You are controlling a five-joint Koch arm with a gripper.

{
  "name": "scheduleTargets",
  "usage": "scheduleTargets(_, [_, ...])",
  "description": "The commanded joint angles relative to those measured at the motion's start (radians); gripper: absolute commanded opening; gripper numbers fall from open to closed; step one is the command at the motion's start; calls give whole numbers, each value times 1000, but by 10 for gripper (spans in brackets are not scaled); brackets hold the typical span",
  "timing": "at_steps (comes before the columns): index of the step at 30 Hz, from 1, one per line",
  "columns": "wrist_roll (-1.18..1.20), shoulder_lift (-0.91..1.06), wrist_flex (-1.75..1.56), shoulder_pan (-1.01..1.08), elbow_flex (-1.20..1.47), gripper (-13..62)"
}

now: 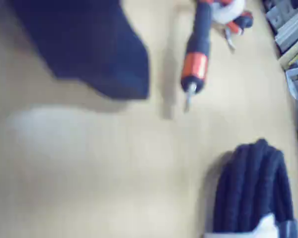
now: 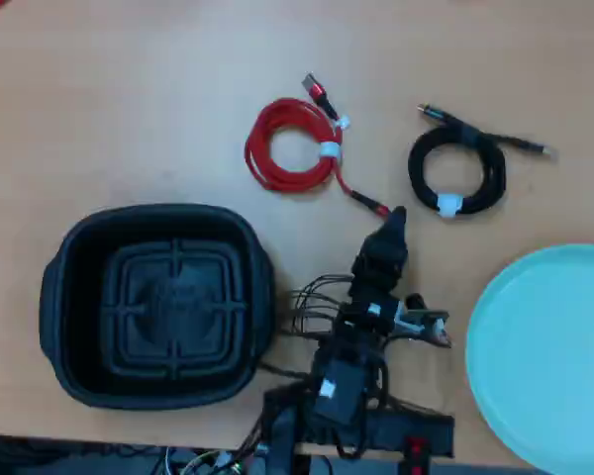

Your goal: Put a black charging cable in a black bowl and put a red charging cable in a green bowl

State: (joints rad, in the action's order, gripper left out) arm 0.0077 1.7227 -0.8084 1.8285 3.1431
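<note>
1. Gripper (image 2: 394, 220): seen from above, it points up-frame from the arm base at the lower edge of the wooden table (image 2: 129, 99); only one dark tip shows in either view, so whether the claw is released or clenched cannot be told

2. Red charging cable (image 2: 295, 148): coiled loop with a white tie, lying flat up and to the left of the gripper in the overhead view. One plug tail trails down-right, ending at the plug (image 1: 194, 69) just beside the gripper tip

3. Black charging cable (image 2: 457, 170): coiled loop up and to the right of the gripper, slightly farther from the tip than the red plug tail; its plug ends run up-left and right

4. Black bowl (image 2: 59, 287): empty, left of the arm

5. Green bowl (image 2: 495, 327): empty, right of the arm, partly cut by the frame edge

6. Governing relation: both coils lie ahead of the claw, red to the left, black to the right; neither is yet held
</note>
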Motion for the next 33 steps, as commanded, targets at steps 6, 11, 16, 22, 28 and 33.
scheduleTargets(6, [249, 202, 1858, -218, -1035, 567])
scheduleTargets(11, [189, 201, 1859, -218, -1035, 567])
scheduleTargets(16, [245, 199, 1858, -216, -1055, 567])
scheduleTargets(22, [288, 189, 1868, -218, -1173, 567])
scheduleTargets(28, [374, 186, 1888, -215, -1252, 567])
scheduleTargets(33, [485, 144, 1891, -209, -1330, 567])
